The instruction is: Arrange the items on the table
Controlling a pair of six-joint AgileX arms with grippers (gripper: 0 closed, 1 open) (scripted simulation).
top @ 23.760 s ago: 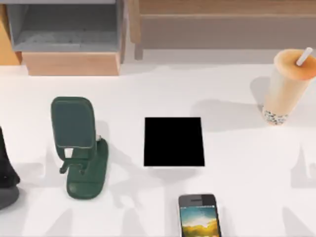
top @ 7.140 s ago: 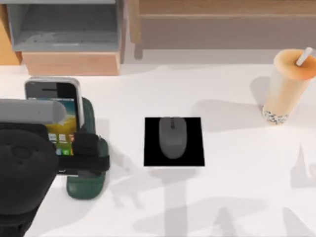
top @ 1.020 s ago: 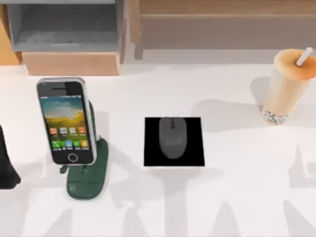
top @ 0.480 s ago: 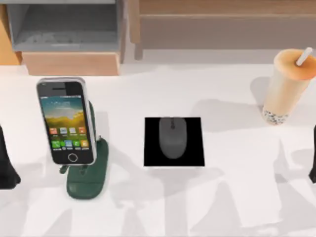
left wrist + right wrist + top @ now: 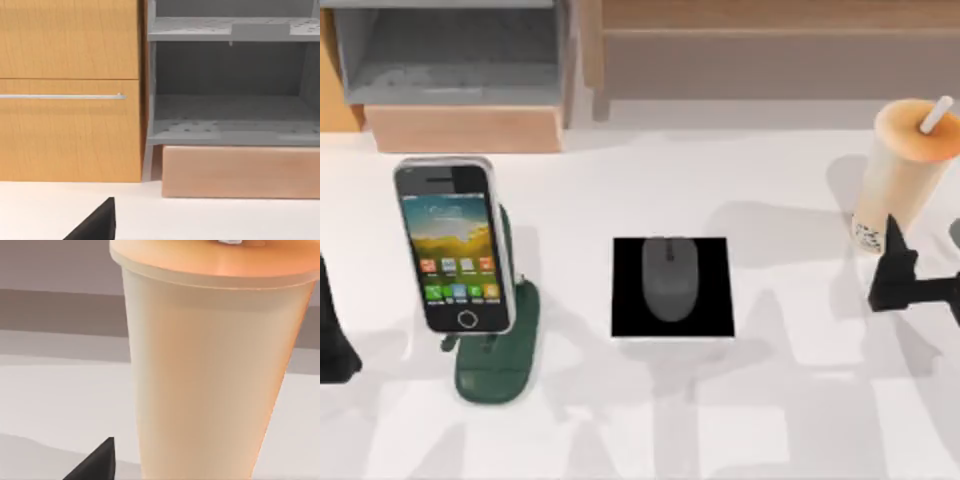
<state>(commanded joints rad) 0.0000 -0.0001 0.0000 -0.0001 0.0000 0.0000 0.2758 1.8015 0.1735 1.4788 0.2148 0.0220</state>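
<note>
No brand name or legible writing shows on any item; the screen carries coloured app icons too small to read.

The silver-rimmed smartphone with colourful screen (image 5: 452,243) stands at the left of the top view, propped upright on a dark green phone stand (image 5: 498,350), screen facing the camera. The dark grey computer mouse (image 5: 669,278) lies at the centre of the frame on a square black mat (image 5: 705,312), within its edges. The tall orange-beige drink cup with white straw (image 5: 904,170) stands upright at the upper right; its lid is on, the straw pokes through it, and a dark speckled layer sits at its base.

All rest on the broad plain white surface (image 5: 780,400). Along the top of the frame runs a wooden shelf unit (image 5: 460,128) with an open grey compartment; the left wrist view shows its grey shelves (image 5: 230,127) bare and a wooden drawer front with a thin metal handle (image 5: 62,96).

The right gripper (image 5: 920,285) hovers at the right edge, just below the cup; one dark finger (image 5: 894,262) points up near the cup's base. In the right wrist view the cup (image 5: 210,365) looms close ahead. I cannot tell the spread of its fingers.

The left gripper (image 5: 332,335) sits parked at the left edge; its finger spread cannot be told.
</note>
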